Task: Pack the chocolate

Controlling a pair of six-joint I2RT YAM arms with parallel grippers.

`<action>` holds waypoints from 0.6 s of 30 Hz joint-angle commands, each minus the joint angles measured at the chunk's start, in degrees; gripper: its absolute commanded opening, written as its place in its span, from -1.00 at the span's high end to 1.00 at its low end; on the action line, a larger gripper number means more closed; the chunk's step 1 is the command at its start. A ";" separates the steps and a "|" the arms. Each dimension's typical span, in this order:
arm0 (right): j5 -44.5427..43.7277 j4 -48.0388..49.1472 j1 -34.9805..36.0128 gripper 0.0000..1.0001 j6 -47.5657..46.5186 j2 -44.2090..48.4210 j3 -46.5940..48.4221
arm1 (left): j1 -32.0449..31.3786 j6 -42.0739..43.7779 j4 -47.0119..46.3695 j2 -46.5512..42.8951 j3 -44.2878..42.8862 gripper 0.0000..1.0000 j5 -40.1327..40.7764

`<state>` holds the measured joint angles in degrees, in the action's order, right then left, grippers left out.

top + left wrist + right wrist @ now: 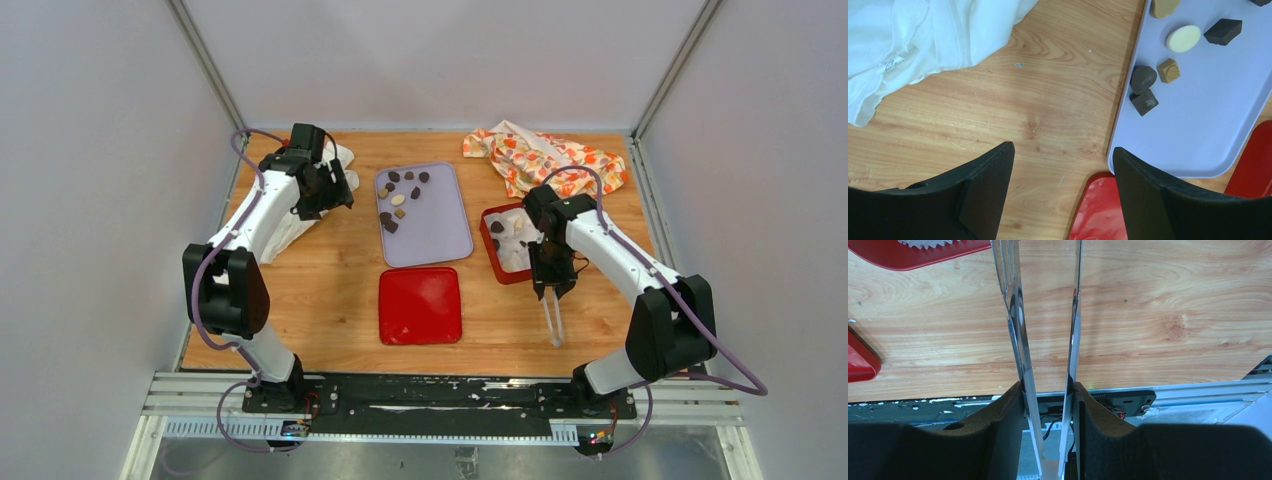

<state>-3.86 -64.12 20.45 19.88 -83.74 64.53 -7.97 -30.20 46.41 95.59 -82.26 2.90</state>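
Where the chocolate (398, 199) (1144, 79) is found: mostly loose on the lavender tray (440, 235) (1198, 125), toward its far left part; dark, tan and cream-white pieces are seen there. At least one dark piece is seen in the red box (487, 235).
Red box: set on the desk (330, 300) just right of the lavender tray; white paper cups (515, 255) are held inside it.
Red lid (420, 305): laid flat on the desk, just nearer than the lavender tray.
Left end effector (338, 192) (1063, 155): fingers spread wide with nothing between them, held over bare wood between the white cloth (285, 235) (923, 35) and the lavender tray.
Right end effector (551, 290) (1048, 387): clamped on the metal tongs (553, 322) (1018, 315), beside the near edge of the red box.
Tongs: the two blades are kept slightly apart, over bare wood.
Patterned cloth (545, 155): bunched at the far right of the desk, behind the red box.
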 commanded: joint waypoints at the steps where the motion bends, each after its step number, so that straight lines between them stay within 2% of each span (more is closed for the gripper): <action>1: 0.33 -1.49 -0.75 0.18 -0.41 -0.28 -0.71 | 0.58 -0.11 -0.01 0.20 -0.83 -0.54 -0.44; 18: 0.26 -1.44 -0.76 0.11 -1.06 -1.50 -0.03 | 0.58 -0.01 -0.01 0.72 -1.08 -0.54 0.00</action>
<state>-3.84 -64.12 20.45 19.57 -84.58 64.53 -7.97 -30.22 46.41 95.59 -82.26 2.90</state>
